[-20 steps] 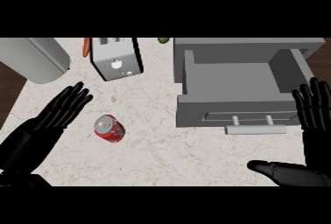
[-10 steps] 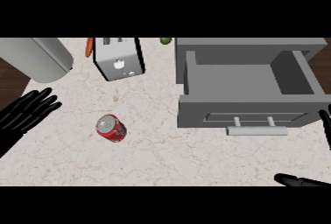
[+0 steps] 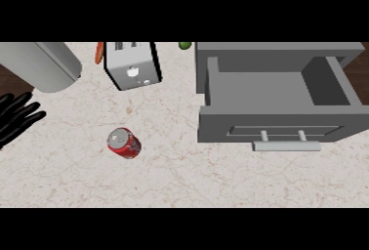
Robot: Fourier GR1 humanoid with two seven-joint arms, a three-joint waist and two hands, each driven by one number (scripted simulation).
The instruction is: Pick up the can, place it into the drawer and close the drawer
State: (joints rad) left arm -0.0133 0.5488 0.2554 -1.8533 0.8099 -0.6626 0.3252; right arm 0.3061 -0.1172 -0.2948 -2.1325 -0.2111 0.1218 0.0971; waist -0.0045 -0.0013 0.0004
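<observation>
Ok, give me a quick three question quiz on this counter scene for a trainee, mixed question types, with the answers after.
1. True or false: the can lies in the drawer.
2. Which stands nearest the toaster? A) drawer handle B) grey canister C) can
3. Fill in: only the ___ hand shows, at the view's left edge.

Key: 1 false, it lies on the counter. 2 B. 3 left.

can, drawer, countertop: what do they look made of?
Can: likely metal, with a silvery lid and glossy red painted side. Drawer: matte grey all over, painted metal or plastic, can't tell which; its handle is paler. Countertop: looks like pale stone or marble, faintly veined.
</observation>
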